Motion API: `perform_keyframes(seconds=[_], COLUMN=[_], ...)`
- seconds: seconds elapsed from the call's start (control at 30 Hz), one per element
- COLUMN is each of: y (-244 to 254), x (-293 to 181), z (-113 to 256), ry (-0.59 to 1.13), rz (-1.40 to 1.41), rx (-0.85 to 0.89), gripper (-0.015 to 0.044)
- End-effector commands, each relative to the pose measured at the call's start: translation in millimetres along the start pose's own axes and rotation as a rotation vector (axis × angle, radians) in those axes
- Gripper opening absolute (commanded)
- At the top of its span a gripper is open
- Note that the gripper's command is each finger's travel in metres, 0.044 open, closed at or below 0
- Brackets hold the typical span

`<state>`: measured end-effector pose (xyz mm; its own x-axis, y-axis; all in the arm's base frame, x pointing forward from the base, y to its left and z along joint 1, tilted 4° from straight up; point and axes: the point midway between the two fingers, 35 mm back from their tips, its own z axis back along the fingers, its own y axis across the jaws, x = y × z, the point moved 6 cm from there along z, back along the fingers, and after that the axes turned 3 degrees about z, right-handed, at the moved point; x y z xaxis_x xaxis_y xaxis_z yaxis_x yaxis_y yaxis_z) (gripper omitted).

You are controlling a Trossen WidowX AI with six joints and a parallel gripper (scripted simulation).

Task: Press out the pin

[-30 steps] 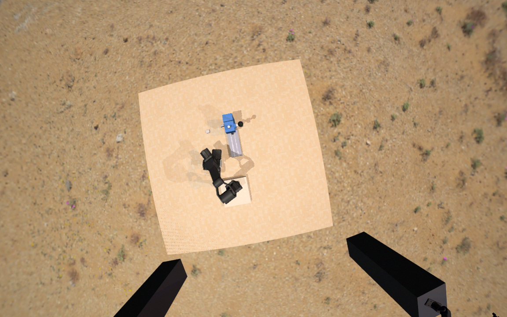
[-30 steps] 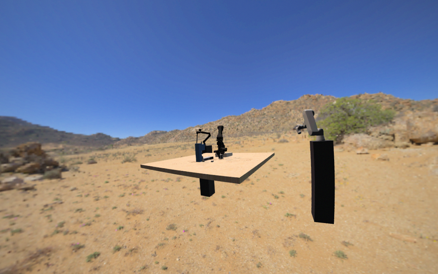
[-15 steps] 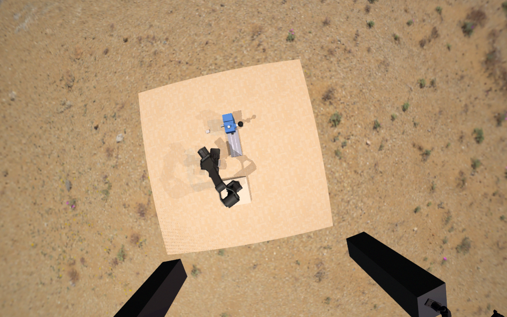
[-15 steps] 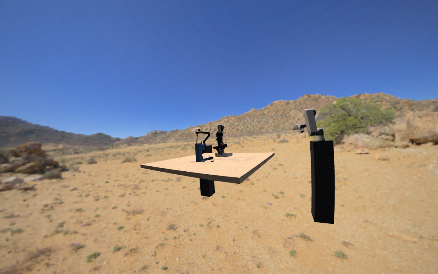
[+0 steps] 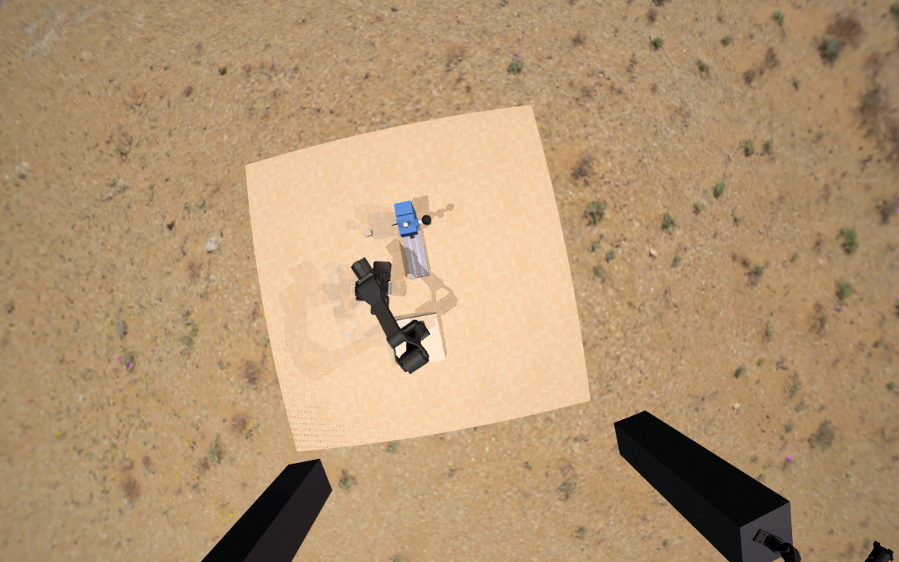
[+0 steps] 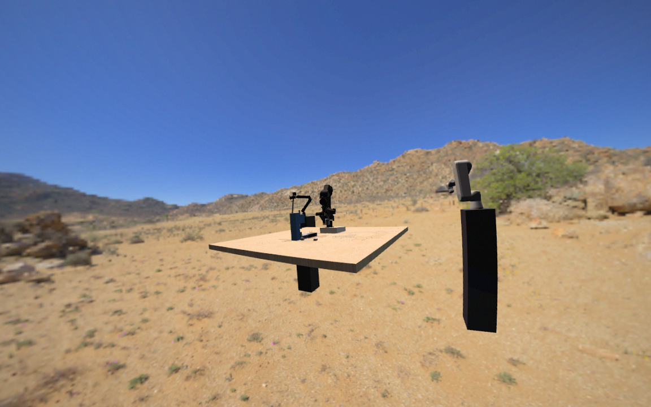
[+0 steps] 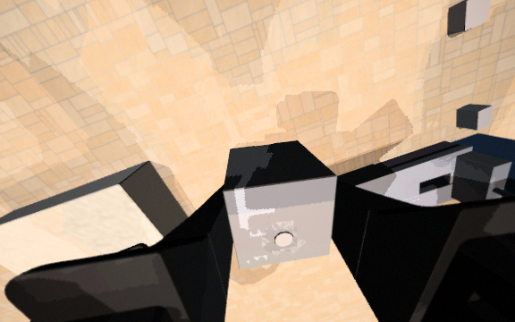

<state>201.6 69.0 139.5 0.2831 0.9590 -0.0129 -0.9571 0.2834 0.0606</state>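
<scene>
My gripper is shut on the pale grey block. The pin shows as a round white spot in the block's upper face. The block appears held above the table, beside the press rather than on its bed. The blue press stands beyond the gripper. Its pale grey bed extends toward the arm's base. The lever is raised, and a black knob shows beside the press. The punch and cup cannot be clearly made out.
A pale box lies under the arm's base. Two small grey blocks show at the wrist view's upper right. A small pale piece lies left of the press on the square table.
</scene>
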Motion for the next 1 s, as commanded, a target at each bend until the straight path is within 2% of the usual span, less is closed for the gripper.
perform_keyframes(seconds=[0.0, 0.97], y=[-9.8, -49.5], x=[-11.1, -116.4], z=[6.9, 39.1], ry=[0.001, 0.009], rz=[0.001, -0.003], rx=[-0.010, -0.012], gripper=[0.0000, 0.0000])
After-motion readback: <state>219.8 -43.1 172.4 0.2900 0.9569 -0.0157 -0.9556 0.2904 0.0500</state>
